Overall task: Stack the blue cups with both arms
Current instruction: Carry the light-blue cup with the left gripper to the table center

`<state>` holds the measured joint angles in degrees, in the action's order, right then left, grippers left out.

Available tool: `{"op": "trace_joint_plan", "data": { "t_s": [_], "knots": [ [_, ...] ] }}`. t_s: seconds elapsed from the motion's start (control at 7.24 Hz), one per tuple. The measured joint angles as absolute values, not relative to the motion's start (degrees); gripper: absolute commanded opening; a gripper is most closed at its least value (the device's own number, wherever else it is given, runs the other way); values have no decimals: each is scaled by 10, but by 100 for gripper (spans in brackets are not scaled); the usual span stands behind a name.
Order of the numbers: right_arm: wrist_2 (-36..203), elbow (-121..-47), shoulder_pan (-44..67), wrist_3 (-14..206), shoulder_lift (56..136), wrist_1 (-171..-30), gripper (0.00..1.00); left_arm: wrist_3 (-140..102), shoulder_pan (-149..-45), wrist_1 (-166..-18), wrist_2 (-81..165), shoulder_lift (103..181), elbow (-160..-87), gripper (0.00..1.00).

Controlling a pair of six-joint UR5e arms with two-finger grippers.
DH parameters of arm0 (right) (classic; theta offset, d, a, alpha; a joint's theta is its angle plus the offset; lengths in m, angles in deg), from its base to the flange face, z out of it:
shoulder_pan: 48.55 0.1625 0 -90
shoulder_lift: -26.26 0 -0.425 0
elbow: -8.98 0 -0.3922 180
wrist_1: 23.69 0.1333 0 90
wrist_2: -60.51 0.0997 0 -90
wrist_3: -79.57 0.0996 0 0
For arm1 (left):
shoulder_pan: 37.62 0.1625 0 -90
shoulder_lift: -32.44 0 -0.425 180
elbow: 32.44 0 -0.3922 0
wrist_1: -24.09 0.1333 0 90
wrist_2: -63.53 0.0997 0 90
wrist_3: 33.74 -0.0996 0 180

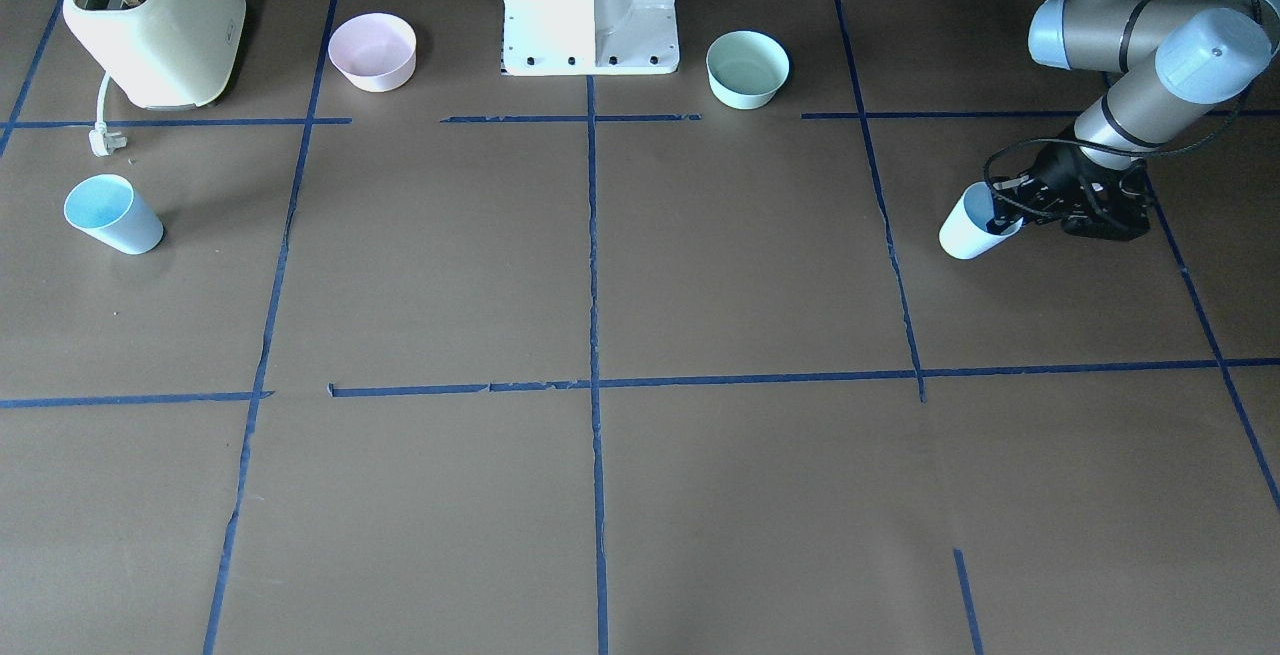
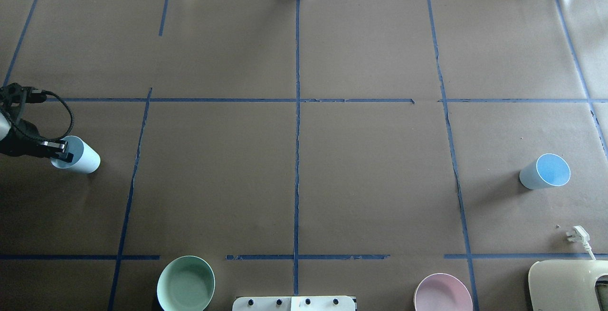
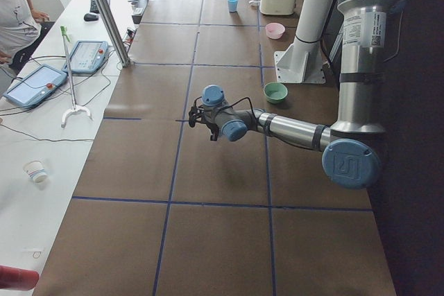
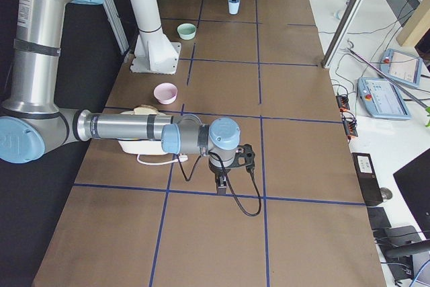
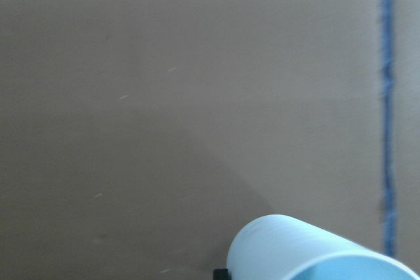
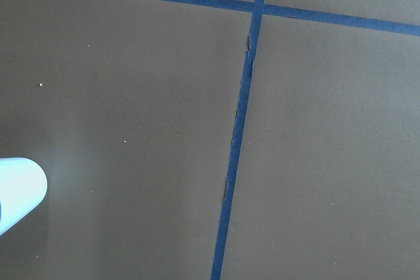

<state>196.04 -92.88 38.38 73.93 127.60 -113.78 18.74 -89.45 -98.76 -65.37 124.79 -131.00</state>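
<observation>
Nearest, at the robot's left end of the paper-covered table (image 1: 760, 265), the left arm (image 3: 291, 129) reaches out low, well to the left of the white pedestal base (image 1: 590, 5) and forward of it. The left gripper (image 1: 1002, 221) is clamped on the rim of the left blue cup (image 1: 962, 235). In the left wrist view one black fingertip (image 5: 221, 272) shows pressed against the outside of the cup's wall. Closer in, the mint-green bowl (image 1: 747, 69) sits just beside the pedestal's left flank. Beyond the pedestal, on its right, the pink bowl (image 1: 372, 51) stands a little further off. After it comes the cream toaster (image 1: 160, 25), with a brown slice in its slot and its white plug (image 1: 105, 140) lying loose. Far to the pedestal's right and forward of it, the right blue cup (image 1: 108, 215) stands upright, alone, mouth up. Farthest from the pedestal, the right arm (image 4: 127, 126) carries the right gripper (image 4: 220, 186) pointing down over the paper. I cannot tell whether its fingers are apart or together.
</observation>
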Motion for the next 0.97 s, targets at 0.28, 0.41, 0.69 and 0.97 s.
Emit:
{"op": "trace_joint_plan", "data": {
  "t_s": [0.28,0.41,0.69,0.97],
  "knots": [
    [1961,-929,384,740,1276,-1138,100,246,-868,-874,-645,1385,-1310,0],
    [1961,-929,384,740,1276,-1138,100,290,-837,-819,-621,1455,-1306,0],
    [1966,-928,384,740,1276,-1138,100,402,-749,-769,-533,1582,-1263,0],
    [1969,-928,384,740,1276,-1138,100,451,-678,-764,-447,1671,-1186,4]
  ]
}}
